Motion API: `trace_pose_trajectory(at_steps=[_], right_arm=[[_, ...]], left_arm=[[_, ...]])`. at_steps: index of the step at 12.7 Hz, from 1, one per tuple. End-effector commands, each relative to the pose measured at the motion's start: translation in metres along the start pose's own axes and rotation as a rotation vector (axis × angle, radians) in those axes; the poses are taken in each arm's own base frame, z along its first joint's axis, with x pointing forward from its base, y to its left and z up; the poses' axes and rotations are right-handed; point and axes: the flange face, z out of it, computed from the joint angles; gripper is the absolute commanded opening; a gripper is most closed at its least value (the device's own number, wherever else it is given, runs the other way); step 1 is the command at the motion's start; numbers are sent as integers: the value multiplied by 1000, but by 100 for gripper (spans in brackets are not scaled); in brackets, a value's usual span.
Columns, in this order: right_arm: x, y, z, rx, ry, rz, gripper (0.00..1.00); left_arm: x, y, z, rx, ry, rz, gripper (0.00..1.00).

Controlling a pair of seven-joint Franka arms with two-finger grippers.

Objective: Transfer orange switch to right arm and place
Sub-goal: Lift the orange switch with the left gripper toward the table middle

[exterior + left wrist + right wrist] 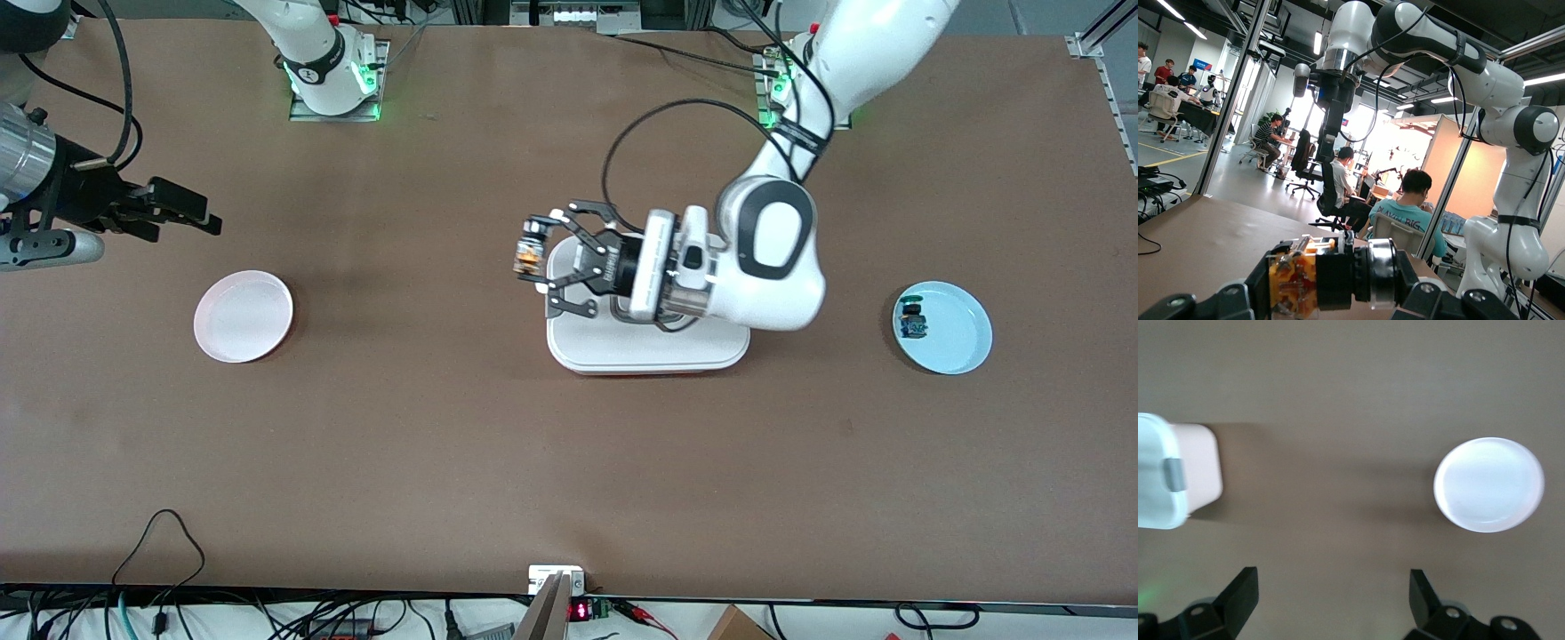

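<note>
The orange switch (528, 253), a small black block with orange parts and a silver ring, hangs in the air over the edge of the white tray (649, 348) at mid-table. My left gripper (540, 252) is shut on it, lying level and pointing toward the right arm's end. In the left wrist view the orange switch (1298, 280) sits crosswise between the fingers (1248, 293) of my left gripper (1338, 287). The right gripper (191, 216) is open and holds nothing, above the table near the round white plate (243, 316). The right wrist view shows my right gripper (1331, 587) open over bare table.
A light blue plate (942, 327) at the left arm's end holds a black switch with green and blue parts (912, 320). The right wrist view shows the round white plate (1488, 485) and a corner of the white tray (1205, 463). Cables lie along the table's front edge.
</note>
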Motion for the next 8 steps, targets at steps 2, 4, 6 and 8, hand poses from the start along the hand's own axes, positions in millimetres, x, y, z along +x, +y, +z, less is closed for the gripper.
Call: trace_pose_trajectory(at_steps=[2,4,6,8], right_arm=[[7,-18,9,228,-32,3,100],[11,-33,8,315,-5,9,100],[12,-50,31,475,-32,32,100],[14,-56,51,677,-85,97,100]], left_arm=[[15,29,52,69,25,-55,0],[29,48,94,138,54,-54,0],[35,64,121,199,66,-62,0],[33,78,142,205,40,-44,0]])
